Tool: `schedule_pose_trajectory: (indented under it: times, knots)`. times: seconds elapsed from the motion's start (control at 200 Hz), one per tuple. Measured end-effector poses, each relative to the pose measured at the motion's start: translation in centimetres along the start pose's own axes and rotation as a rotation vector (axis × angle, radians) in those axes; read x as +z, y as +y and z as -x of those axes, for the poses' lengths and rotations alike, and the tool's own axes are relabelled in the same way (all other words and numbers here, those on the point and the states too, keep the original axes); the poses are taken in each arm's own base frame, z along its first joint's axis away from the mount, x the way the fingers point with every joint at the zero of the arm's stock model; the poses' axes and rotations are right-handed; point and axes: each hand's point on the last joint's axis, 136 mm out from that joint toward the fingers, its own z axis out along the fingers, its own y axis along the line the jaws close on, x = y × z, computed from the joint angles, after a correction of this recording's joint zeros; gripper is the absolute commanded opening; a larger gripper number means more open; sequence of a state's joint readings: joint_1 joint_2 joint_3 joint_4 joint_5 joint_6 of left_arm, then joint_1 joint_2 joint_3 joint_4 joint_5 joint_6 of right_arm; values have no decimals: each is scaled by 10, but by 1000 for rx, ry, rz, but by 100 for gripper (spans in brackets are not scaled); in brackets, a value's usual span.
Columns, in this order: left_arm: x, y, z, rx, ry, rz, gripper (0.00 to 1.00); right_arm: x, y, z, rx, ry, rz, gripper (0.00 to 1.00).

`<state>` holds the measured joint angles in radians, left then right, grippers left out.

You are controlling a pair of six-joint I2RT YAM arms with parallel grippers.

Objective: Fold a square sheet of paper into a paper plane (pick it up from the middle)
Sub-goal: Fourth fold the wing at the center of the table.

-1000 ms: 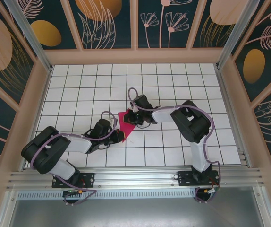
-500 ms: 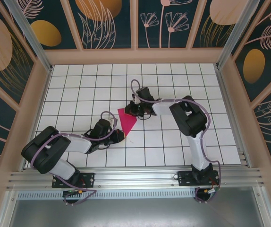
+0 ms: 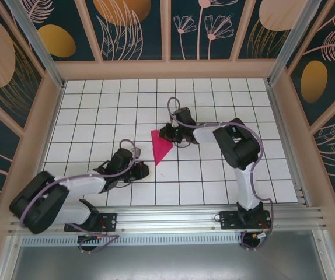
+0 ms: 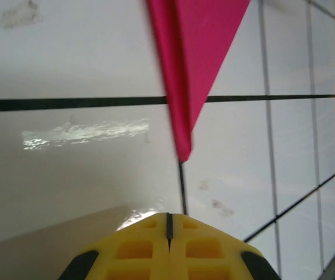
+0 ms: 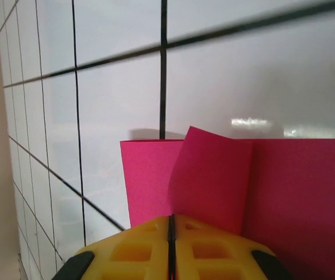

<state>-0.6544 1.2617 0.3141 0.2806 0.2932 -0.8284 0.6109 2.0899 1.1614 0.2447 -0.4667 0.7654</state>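
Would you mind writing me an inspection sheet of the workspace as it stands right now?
Surface: white tiled table, a few faint smudges.
Job's things: pink sheet of paper, folded to a triangle, point towards the arms, one flap lifted at its far edge.
Clutter: nothing seen.
Grippers: left gripper shut, off the paper, just short of its point; right gripper slightly open at the paper's far edge; whether it nips the flap cannot be told.
Cables: purple cables looped along both arms.
Surroundings: patterned walls; metal rail at the near edge.
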Motion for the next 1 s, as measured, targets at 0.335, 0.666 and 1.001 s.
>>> schedule_pose_trajectory:
  times: [0.335, 0.666, 1.001]
  knots:
    - [-19, -44, 21, 11, -48, -126, 3, -18, 4, -79, 109, 1, -92, 12]
    - [0, -42, 3, -53, 62, -168, 5, -23, 8, -109, 221, -44, -111, 12]
    - [26, -1, -21, -117, 159, -29, 0, -23, 7, -107, 231, -59, -114, 12]
